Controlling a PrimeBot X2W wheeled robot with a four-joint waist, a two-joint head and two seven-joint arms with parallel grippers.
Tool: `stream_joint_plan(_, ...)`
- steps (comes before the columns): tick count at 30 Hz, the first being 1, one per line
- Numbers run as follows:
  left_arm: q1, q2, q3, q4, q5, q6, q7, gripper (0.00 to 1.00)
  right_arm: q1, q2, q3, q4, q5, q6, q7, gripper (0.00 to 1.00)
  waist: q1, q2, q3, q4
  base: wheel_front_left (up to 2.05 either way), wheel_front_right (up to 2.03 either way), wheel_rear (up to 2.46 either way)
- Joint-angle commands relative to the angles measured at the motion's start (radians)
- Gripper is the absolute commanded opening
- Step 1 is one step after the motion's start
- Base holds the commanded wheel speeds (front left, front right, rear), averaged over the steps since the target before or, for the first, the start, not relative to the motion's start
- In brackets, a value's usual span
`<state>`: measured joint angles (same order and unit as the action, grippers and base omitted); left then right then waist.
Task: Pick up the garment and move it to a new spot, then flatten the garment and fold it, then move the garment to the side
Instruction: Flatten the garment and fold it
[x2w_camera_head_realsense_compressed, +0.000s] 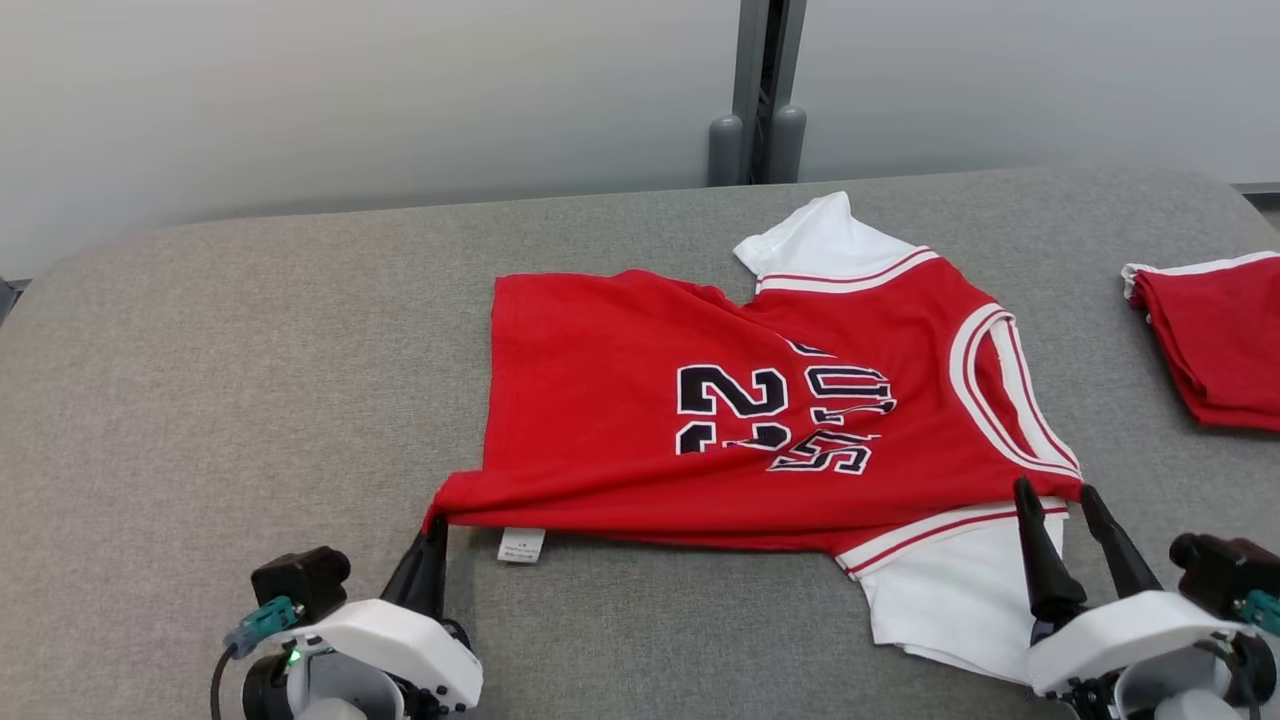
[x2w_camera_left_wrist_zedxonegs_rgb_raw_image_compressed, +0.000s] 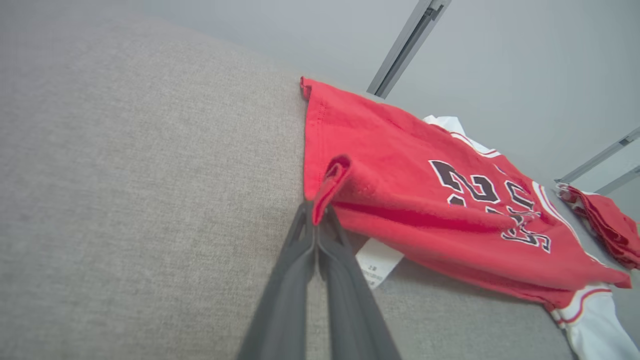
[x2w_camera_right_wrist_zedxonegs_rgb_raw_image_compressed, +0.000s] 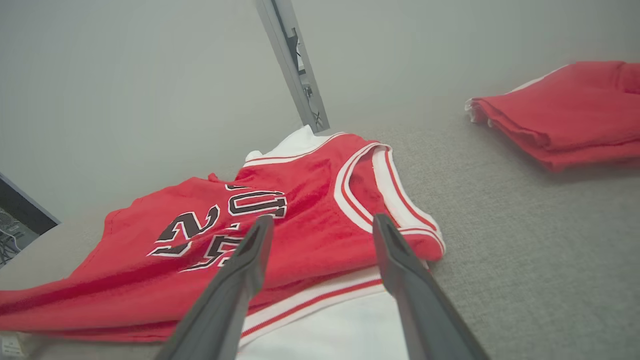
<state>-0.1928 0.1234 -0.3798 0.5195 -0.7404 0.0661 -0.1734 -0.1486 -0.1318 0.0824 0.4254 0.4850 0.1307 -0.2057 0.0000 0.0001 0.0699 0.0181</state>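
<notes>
Partly unreadable lettering (x2w_camera_head_realsense_compressed: 780, 415) on the creased red jersey (x2w_camera_head_realsense_compressed: 600, 380); left claw (x2w_camera_head_realsense_compressed: 437, 524) pinches its corner, right claw (x2w_camera_head_realsense_compressed: 1052, 488) stands open over the white sleeve (x2w_camera_head_realsense_compressed: 940, 600).

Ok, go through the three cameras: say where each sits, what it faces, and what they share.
Head view: on the head, looking forward and down at the grey table and red jersey; left gripper lower left, right gripper lower right.
Left wrist view: low over the table, looking along the left gripper, shut on the jersey's hem corner.
Right wrist view: low, looking along the open right gripper, fingers apart by the white sleeve.
Shared: all three show the jersey's number and the folded red cloth.
</notes>
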Motion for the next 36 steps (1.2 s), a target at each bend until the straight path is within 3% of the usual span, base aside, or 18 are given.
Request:
stream_joint_plan(1, -0.013, 0.013, 0.009, -0.012, 0.004, 0.008, -0.008, 0.00, 0.019, 0.001, -0.010, 0.004, 0.002, 0.000, -0.004, 1.00, 0.0000, -0.0001, 0.003, -0.005, 0.00, 0.00, 0.00)
stream_joint_plan(15, 0.038, 0.046, 0.007, -0.136, 0.003, 0.041, 0.019, 0.00, 0.176, 0.068, -0.062, 0.048, 0.049, 0.000, 0.032, 1.00, 0.0000, -0.0001, 0.021, -0.034, 0.00, 0.00, 0.00)
stream_joint_plan(29, 0.030, 0.049, -0.004, -0.151, 0.000, 0.047, 0.028, 0.00, 0.164, 0.080, -0.045, 0.121, 0.071, 0.000, 0.087, 1.00, 0.0000, -0.0001, 0.023, -0.027, 0.00, 0.00, 0.00)
stream_joint_plan(30, 0.030, 0.049, -0.005, -0.151, 0.000, 0.048, 0.029, 0.00, 0.163, 0.081, -0.041, 0.124, 0.073, 0.000, 0.088, 0.94, 0.0000, -0.0001, 0.022, -0.026, 0.00, 0.00, 0.00)
stream_joint_plan(31, 0.031, 0.049, -0.006, -0.151, -0.001, 0.048, 0.029, 0.00, 0.162, 0.082, -0.035, 0.126, 0.075, 0.000, 0.089, 0.47, 0.0000, -0.0001, 0.022, -0.024, 0.00, 0.00, 0.00)
stream_joint_plan(32, 0.032, 0.050, -0.008, -0.151, -0.001, 0.047, 0.031, 0.00, 0.159, 0.083, -0.021, 0.125, 0.072, 0.000, 0.092, 0.15, 0.0000, -0.0001, 0.021, -0.023, 0.00, 0.00, 0.00)
stream_joint_plan(33, 0.033, 0.050, -0.008, -0.151, -0.002, 0.047, 0.032, 0.00, 0.158, 0.084, -0.008, 0.122, 0.070, 0.000, 0.091, 0.00, 0.0000, -0.0001, 0.021, -0.022, 0.00, 0.00, 0.00)
stream_joint_plan(36, 0.037, 0.055, -0.013, -0.151, -0.002, 0.046, 0.037, 0.00, 0.154, 0.079, 0.010, 0.098, 0.096, 0.000, 0.085, 0.00, 0.0000, -0.0001, 0.019, -0.019, 0.00, 0.00, 0.00)
